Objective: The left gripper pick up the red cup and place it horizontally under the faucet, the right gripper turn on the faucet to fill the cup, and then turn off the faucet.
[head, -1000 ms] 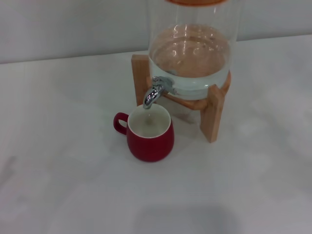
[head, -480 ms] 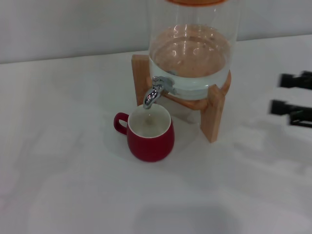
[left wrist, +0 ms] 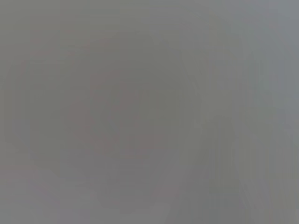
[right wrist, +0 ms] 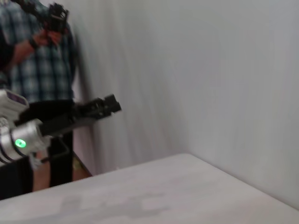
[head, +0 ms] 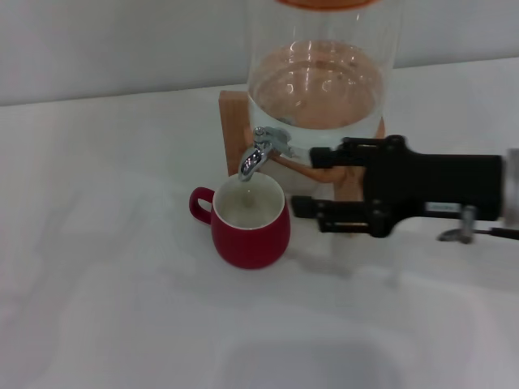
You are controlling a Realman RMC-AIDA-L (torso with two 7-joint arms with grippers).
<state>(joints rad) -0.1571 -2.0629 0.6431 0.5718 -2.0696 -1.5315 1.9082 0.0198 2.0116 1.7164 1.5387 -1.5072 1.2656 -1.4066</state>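
Note:
The red cup point(head: 250, 221) stands upright on the white table, its handle pointing left, right under the spout of the chrome faucet point(head: 261, 151). The faucet sits on the clear glass jar point(head: 320, 81) with water, on a wooden stand point(head: 233, 113). My right gripper point(head: 305, 180) reaches in from the right, open, just right of the faucet and cup, its upper finger level with the faucet's base and touching neither. My left gripper point(right wrist: 102, 107) shows only in the right wrist view, held in the air off the table on the green-lit arm. The left wrist view is blank grey.
The white table point(head: 113, 308) runs back to a pale wall. A person in a plaid shirt point(right wrist: 39, 60) stands beyond the table's left end behind my left arm.
My right gripper came in from the right edge and moved left until it is beside the faucet and cup. The cup and jar have not moved.

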